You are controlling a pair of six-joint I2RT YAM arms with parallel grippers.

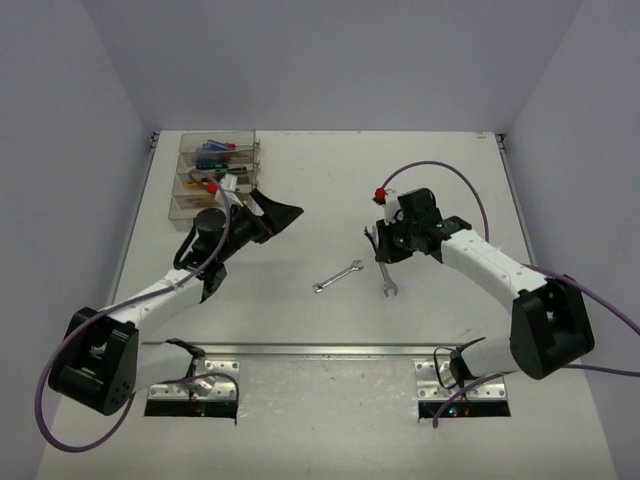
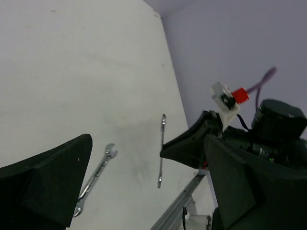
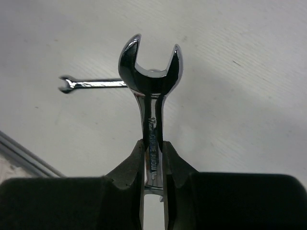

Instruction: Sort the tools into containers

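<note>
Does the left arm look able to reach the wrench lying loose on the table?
Probably yes: the left gripper is open and empty, with only bare table between it and the wrench.

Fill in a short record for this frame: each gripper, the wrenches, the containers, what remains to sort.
left gripper: open, empty, near the containers
right gripper: shut on a silver open-end wrench, clamped on its shank, open end pointing away from the fingers
second wrench: lying loose on the table, between the two arms
containers: clear bins at the table's far left, holding tools with blue, red and green handles; too small to name
not yet binned: both wrenches
</note>
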